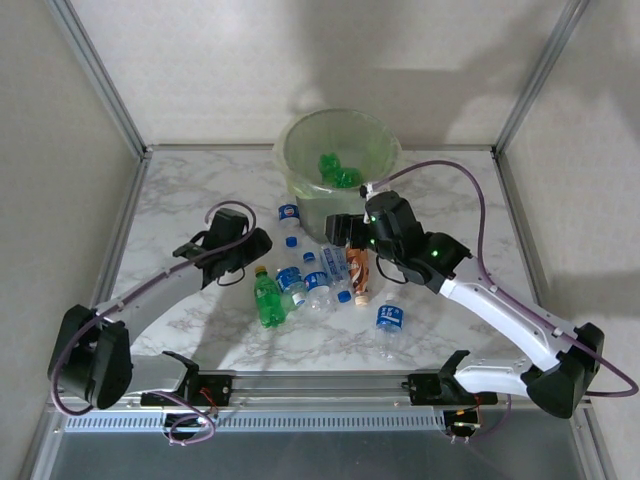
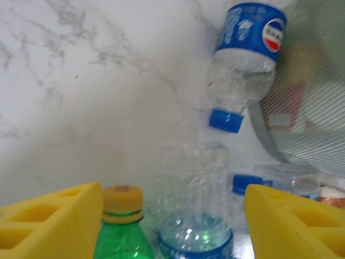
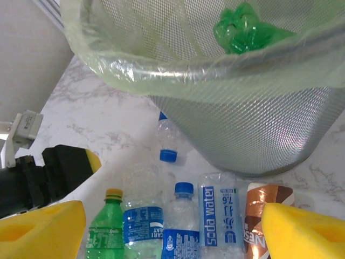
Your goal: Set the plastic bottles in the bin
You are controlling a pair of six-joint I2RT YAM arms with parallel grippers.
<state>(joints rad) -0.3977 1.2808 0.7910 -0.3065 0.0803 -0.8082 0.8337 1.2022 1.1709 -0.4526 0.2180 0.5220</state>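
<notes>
We read "Soda Water" on one clear bottle (image 3: 221, 216). The plastic bottles (image 1: 318, 282), blue-labelled or green, lie clustered on the table (image 1: 180, 190) beside the bin (image 1: 296, 165). The left hand (image 2: 172, 197) and right hand (image 3: 173, 216) gape, holding nothing.

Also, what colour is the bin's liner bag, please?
Pale green liner bag; clearest from the right wrist.

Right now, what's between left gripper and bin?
Left wrist view: green bottle and clear bottle at the fingers, then a blue-labelled bottle beside the bin.
</notes>
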